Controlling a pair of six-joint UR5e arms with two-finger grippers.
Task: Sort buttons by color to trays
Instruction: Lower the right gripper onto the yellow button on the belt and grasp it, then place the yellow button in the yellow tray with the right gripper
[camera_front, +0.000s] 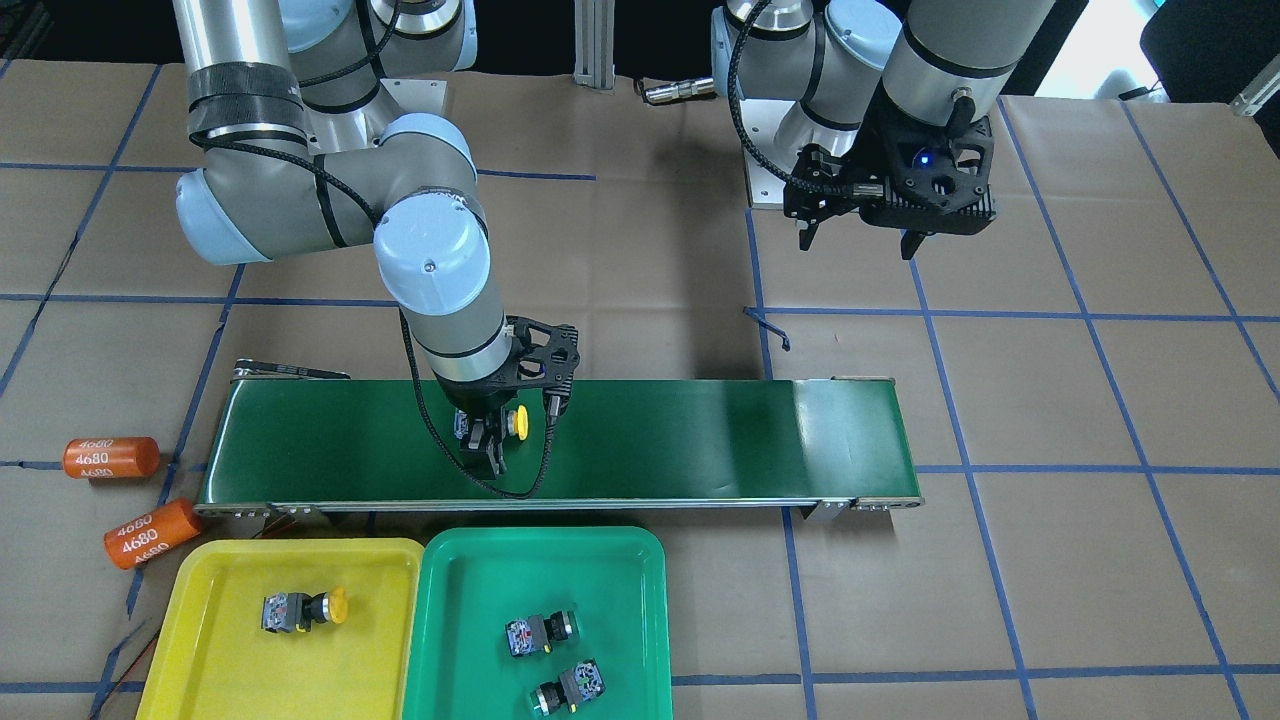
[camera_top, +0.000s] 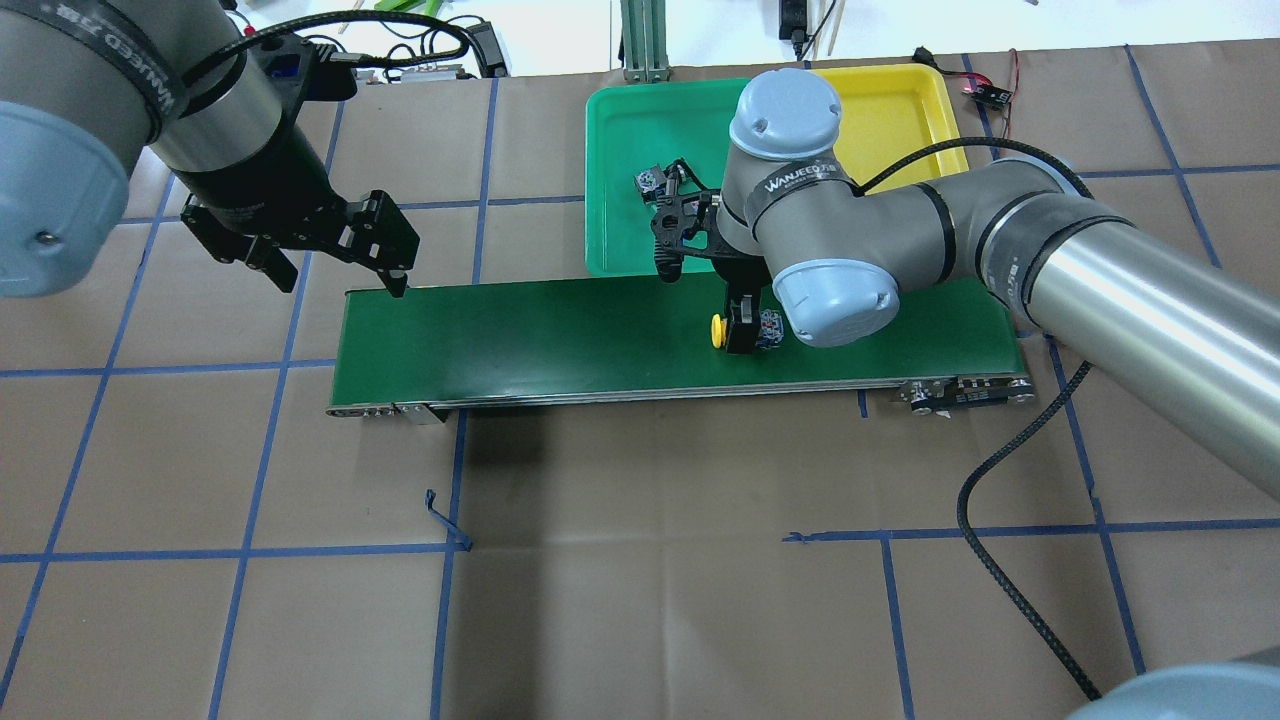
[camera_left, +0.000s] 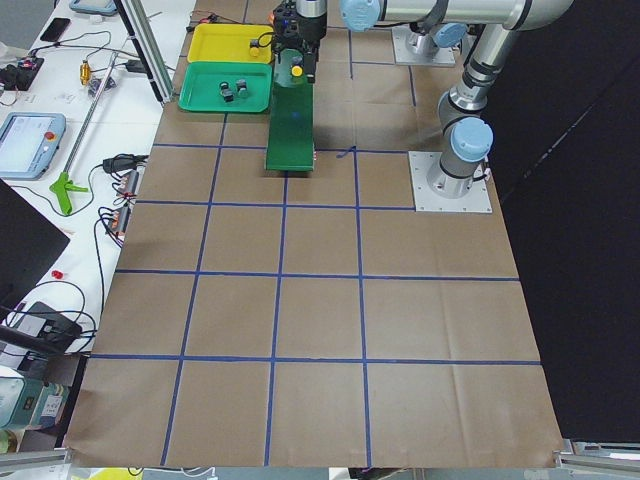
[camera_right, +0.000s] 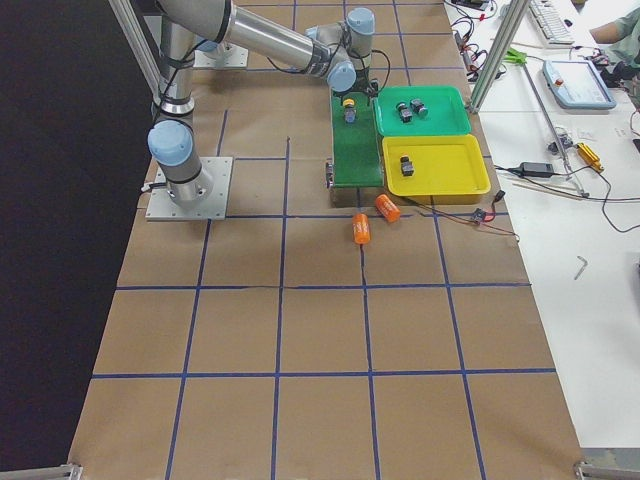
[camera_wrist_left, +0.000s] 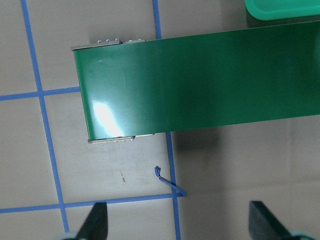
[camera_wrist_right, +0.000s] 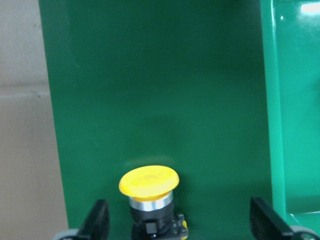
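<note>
A yellow-capped button (camera_front: 515, 422) lies on its side on the dark-green conveyor belt (camera_front: 680, 440). My right gripper (camera_front: 485, 445) is low over it. In the right wrist view the fingers (camera_wrist_right: 97, 222) stand wide apart on either side of the button (camera_wrist_right: 149, 181), so the gripper is open. Another yellow button (camera_front: 303, 609) lies in the yellow tray (camera_front: 230, 680). Two green buttons (camera_front: 540, 632) (camera_front: 568, 688) lie in the green tray (camera_front: 470, 680). My left gripper (camera_top: 342, 283) hangs open and empty above the belt's far end.
Two orange cylinders printed "4680" (camera_front: 110, 457) (camera_front: 152, 533) lie on the brown paper beside the belt end near the yellow tray. The trays sit side by side against the belt's long edge. A cable (camera_top: 1000, 560) trails from the right arm.
</note>
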